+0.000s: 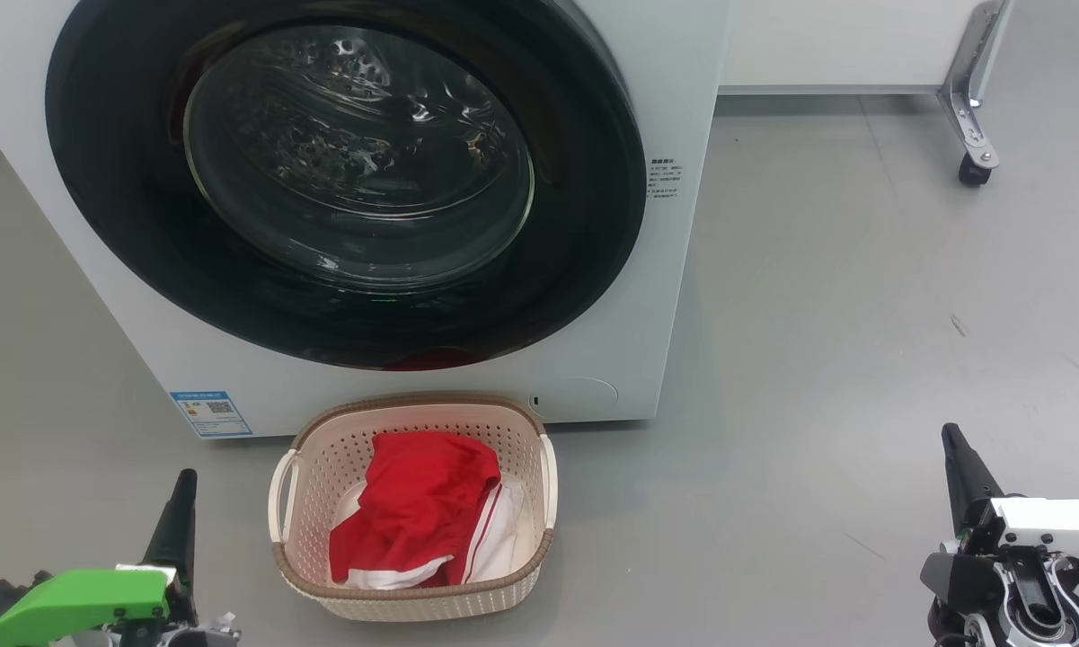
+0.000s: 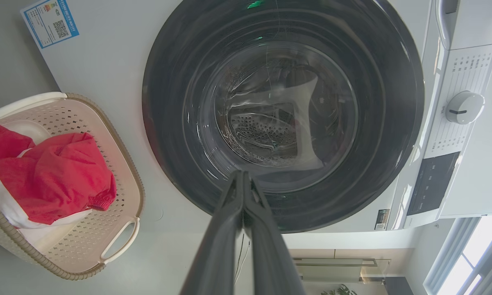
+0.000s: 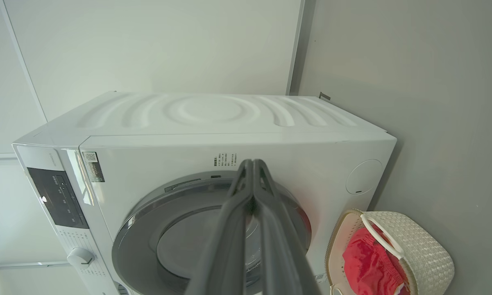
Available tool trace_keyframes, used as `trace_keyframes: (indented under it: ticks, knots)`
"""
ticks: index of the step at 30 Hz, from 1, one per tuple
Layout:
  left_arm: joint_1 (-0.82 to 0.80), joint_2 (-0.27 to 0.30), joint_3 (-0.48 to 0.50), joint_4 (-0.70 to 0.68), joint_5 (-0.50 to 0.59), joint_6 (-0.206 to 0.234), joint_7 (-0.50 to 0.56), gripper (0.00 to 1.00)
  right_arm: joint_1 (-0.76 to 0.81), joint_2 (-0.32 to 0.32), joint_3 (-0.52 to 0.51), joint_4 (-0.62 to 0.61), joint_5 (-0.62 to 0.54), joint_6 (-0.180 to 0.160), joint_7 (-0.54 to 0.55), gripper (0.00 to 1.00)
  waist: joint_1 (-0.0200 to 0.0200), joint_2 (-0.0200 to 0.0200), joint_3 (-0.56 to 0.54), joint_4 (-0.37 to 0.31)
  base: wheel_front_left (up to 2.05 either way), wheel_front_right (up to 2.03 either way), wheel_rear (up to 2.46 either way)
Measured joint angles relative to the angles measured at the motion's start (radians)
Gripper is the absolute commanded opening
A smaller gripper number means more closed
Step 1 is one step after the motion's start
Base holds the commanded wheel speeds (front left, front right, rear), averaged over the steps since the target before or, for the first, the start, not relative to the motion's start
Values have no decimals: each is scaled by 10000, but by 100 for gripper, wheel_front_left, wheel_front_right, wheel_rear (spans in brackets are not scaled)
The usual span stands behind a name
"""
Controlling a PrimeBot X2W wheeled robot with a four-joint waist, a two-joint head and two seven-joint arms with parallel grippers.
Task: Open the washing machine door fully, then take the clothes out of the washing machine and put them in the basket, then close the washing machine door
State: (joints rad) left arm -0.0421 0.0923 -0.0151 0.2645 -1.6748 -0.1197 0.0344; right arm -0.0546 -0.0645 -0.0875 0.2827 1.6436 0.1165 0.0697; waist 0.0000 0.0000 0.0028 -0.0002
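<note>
Black gloss rings the washing machine door (image 1: 350, 171) in the head view, where it lies shut against the white washing machine (image 1: 674, 270). The top of the door is cut off by the frame. Reflections make the drum behind the glass hard to read, and a dull red patch on the lower rim cannot be identified. The basket (image 1: 413, 400) stands on the grey floor just before the machine, holding the clothes (image 1: 422, 512), red with white edges. The left gripper (image 1: 182, 490) sits at the lower left and the right gripper (image 1: 959, 458) at the lower right, both well apart from the basket and partly cut off. Each shows as a single dark spike.

From the left wrist, the left gripper (image 2: 242, 176) has its fingers pressed together at the tips, grasping nothing, in front of the door (image 2: 282, 114). The basket (image 2: 119, 147) and clothes (image 2: 53, 176) run off the left edge.

From the right wrist, the right gripper (image 3: 253, 164) is likewise clenched and empty. Its fingers hide the middle of the door (image 3: 180, 229), whose lower part is cut off. The basket (image 3: 426, 254) stands beside the machine, and only part of the clothes (image 3: 364, 262) is visible over its rim.
</note>
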Motion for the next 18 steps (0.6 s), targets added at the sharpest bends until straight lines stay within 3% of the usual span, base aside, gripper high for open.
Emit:
trace_keyframes:
  ticks: [18]
  knots:
    - [-7, 0, 31, 75, 0, 0, 12, 0, -3, 0, -15, 8, 0, 52, 44, 0, 0, 0, -2, 0, 0, 0, 0]
